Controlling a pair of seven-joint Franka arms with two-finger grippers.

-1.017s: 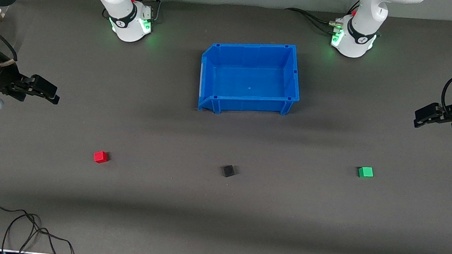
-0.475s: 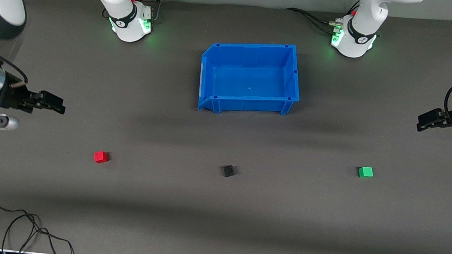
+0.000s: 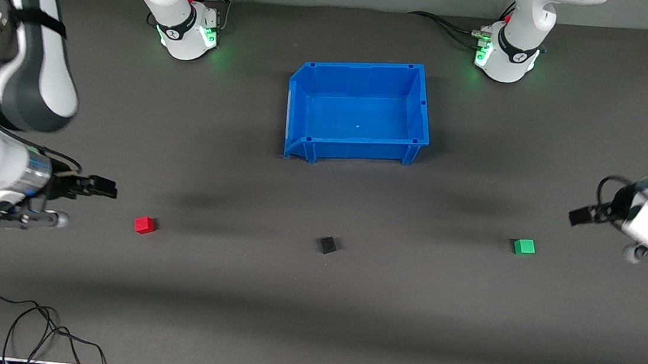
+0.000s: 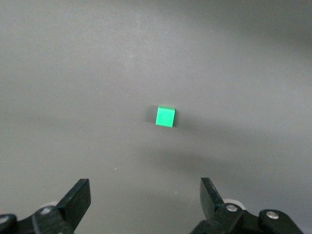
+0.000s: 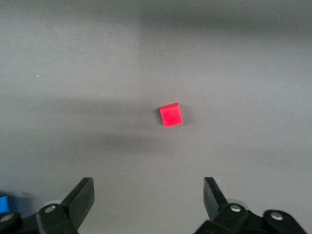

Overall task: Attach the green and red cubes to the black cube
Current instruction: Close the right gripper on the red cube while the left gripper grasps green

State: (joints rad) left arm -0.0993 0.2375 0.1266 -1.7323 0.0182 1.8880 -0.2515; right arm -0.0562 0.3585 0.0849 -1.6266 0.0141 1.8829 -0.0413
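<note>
While both arms reach out over the table's ends, the 3 cubes sit apart in a rough row on the dark table [image 3: 310,323], all nearer the front camera than the blue bin [image 3: 420,105]. Red cube [image 3: 144,225] lies toward the right arm's end, black cube [image 3: 327,245] in the middle, green cube [image 3: 524,246] toward the left arm's end; none touch. Right hand [image 3: 102,187] hangs over bare table just beside the red cube, toward the right arm's end of it; fingers spread wide, nothing between them. Right wrist view: red cube [image 5: 171,115] centred ahead of the 2 finger tips [image 5: 82,194], clear of both. Left hand [image 3: 581,216] hangs over bare table near the green cube; fingers likewise spread, holding nothing. Left wrist view: green cube [image 4: 165,116] ahead of the fingers [image 4: 79,196], untouched. Loose black cable [image 3: 19,325] lies at the table's near edge.
</note>
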